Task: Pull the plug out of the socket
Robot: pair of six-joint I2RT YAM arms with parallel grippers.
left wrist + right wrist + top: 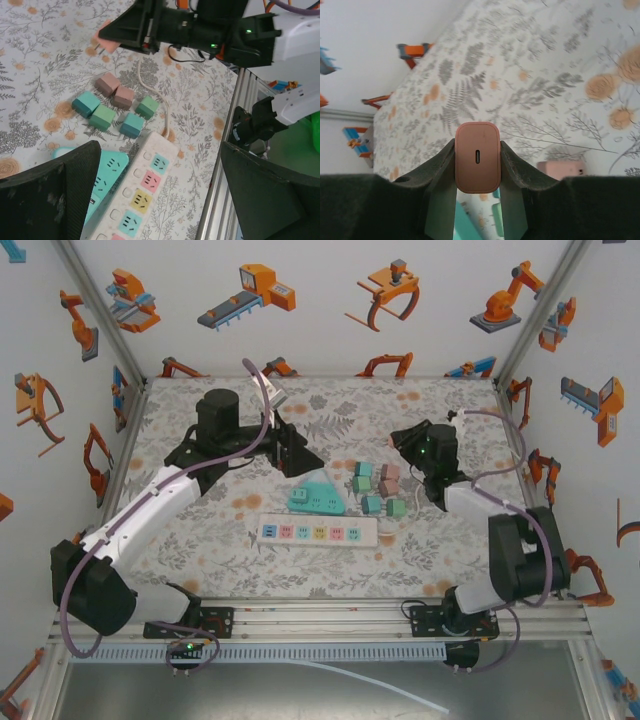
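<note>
My right gripper [477, 167] is shut on a pink plug [477, 156], held in the air above the floral table with its port facing the camera. The left wrist view shows that same plug [105, 42] in the right gripper's fingers, well above and beyond the white power strip [145, 185]. The strip [318, 531] lies flat, and its coloured sockets have nothing in them. My left gripper [160, 200] hangs wide open over the strip and the teal socket block [107, 172], gripping nothing. From above, it [298, 455] sits just behind the teal block [318, 498].
Several loose pink, teal and green plugs [115, 107] lie in a cluster behind the strip, right of the teal block. The strip's cord [155, 95] curls past them. An aluminium rail [220, 190] marks the table's near edge. Walls enclose the table.
</note>
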